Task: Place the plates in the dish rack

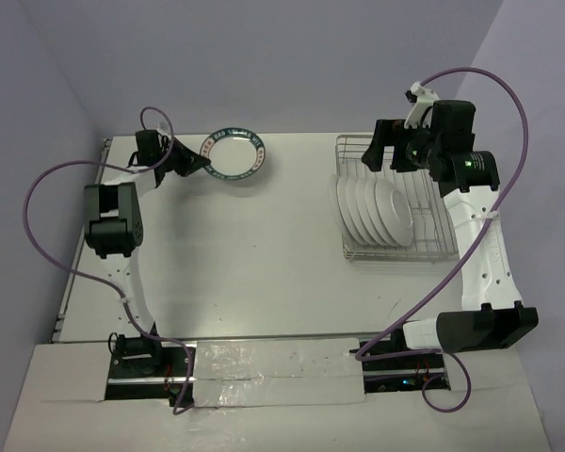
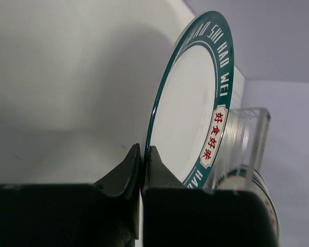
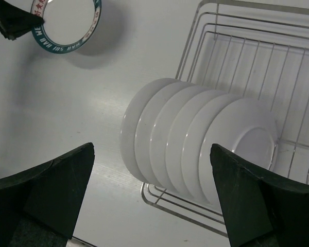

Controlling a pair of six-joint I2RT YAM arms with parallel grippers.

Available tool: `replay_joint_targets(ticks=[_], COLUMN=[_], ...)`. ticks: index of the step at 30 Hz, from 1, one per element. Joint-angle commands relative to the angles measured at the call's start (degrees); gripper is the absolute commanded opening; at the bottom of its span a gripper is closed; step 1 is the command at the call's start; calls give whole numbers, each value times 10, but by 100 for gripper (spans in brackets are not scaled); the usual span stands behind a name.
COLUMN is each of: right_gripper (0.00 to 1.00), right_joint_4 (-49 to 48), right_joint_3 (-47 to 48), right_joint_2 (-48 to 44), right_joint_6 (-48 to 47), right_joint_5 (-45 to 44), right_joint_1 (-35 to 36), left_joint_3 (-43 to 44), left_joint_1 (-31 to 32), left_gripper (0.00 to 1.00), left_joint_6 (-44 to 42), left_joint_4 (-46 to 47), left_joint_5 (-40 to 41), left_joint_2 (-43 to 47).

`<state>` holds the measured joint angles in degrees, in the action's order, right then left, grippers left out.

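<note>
My left gripper (image 1: 196, 163) is shut on the rim of a white plate (image 1: 234, 153) with a dark green rim band, at the far left of the table. In the left wrist view the jaws pinch the plate's edge (image 2: 143, 157), and the plate (image 2: 188, 103) stands tilted with its face to the right. The silver wire dish rack (image 1: 426, 202) at the right holds several white plates (image 1: 372, 207) standing on edge in a row. My right gripper (image 1: 384, 158) is open and empty above the rack's far end. It looks down on the row of plates (image 3: 195, 139).
The rack's far half (image 3: 257, 56) shows bare wires. The held plate (image 3: 67, 20) and the left gripper (image 3: 13, 20) show at the top left of the right wrist view. A clear plastic piece (image 2: 242, 144) sits just behind the plate. Purple cables loop over both arms.
</note>
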<state>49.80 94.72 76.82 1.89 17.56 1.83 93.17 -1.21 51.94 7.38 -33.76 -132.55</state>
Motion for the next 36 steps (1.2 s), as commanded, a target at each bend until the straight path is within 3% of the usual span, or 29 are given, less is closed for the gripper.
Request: replay_joint_targets(ticks=[1,6,13,17,24,36], right_gripper=[100,100,100,100,99,89], right_joint_4=[-5,-3,3,10,26,72], right_joint_3=[31,44,65,63,48,34], right_joint_2=[-20,-24,-14,-9,8,40], right_joint_6=[6,9,-4,-21,-58,-103], right_joint_5=[48,95,122,106,76,84], right_joint_1=[-3,1,44,111,157,164], left_joint_3=[-16,-60,-112,-114,-96,-38], left_joint_1=[0,8,103,159,207,251], left_gripper=[0,0,0,0,0,0], left_joint_6=[-40,-143,-296,-370,-378,-391], left_joint_4=[48,-39,-162,-213,-254,-299], left_joint_5=[-97,-124,-121,-110,-168,-209], left_joint_2=[158,264,378,422,447,440])
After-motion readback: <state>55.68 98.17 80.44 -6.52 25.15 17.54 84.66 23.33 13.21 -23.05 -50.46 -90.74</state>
